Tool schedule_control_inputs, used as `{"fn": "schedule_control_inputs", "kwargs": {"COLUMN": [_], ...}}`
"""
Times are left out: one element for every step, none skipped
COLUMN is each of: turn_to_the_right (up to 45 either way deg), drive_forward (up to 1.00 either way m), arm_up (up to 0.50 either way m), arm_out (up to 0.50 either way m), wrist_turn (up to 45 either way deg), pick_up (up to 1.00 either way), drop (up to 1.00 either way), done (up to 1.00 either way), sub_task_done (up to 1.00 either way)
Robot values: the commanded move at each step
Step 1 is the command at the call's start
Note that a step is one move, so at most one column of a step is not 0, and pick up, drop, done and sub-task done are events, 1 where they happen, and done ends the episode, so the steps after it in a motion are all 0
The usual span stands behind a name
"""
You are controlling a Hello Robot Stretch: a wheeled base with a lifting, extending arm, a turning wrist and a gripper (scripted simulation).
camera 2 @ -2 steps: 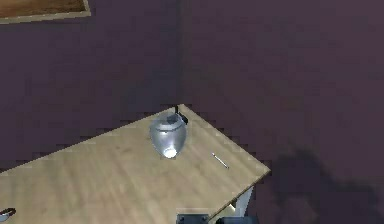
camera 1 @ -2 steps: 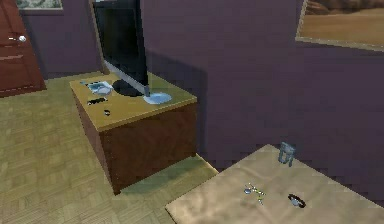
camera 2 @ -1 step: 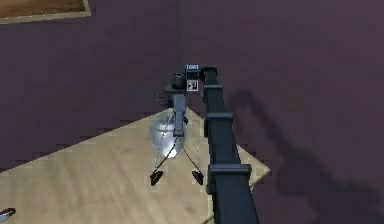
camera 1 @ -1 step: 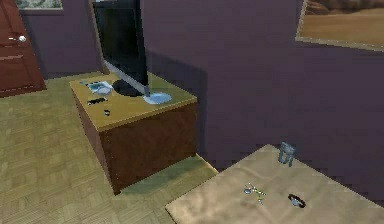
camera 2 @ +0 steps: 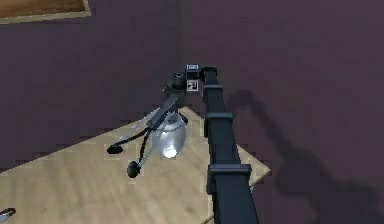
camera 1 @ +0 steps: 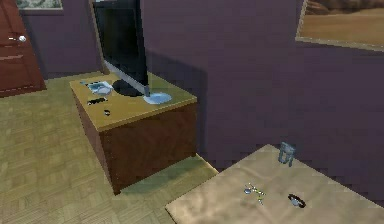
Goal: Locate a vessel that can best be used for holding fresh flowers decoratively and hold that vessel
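Observation:
A rounded clear glass vessel, vase-like with a narrow neck, stands on a light wooden table in the arm side view. My arm rises from the bottom edge to the gripper's dark body just above the vessel. The gripper points down and left, and its thin fingers run across the vessel's left side to the tabletop. I cannot tell whether it holds anything. In the forward view a small greyish glass vessel stands near the far edge of a light table at the lower right.
A wooden cabinet bearing a large dark television and small items stands ahead against the purple wall. A red-brown door is at the left. A framed picture hangs top right. Keys and a dark thing lie on the table.

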Motion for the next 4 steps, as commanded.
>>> {"fn": "schedule_control_inputs", "kwargs": {"turn_to_the_right": [0.0,0.0,0.0,0.0], "drive_forward": [0.00,0.00,0.00,0.00], "arm_up": [0.00,0.00,0.00,-0.30], "arm_out": [0.00,0.00,0.00,0.00], "wrist_turn": [45.0,45.0,27.0,0.0], "pick_up": [0.00,0.00,0.00,0.00], "drop": [0.00,0.00,0.00,0.00], "done": [0.00,0.00,0.00,0.00], "sub_task_done": [0.00,0.00,0.00,0.00]}}
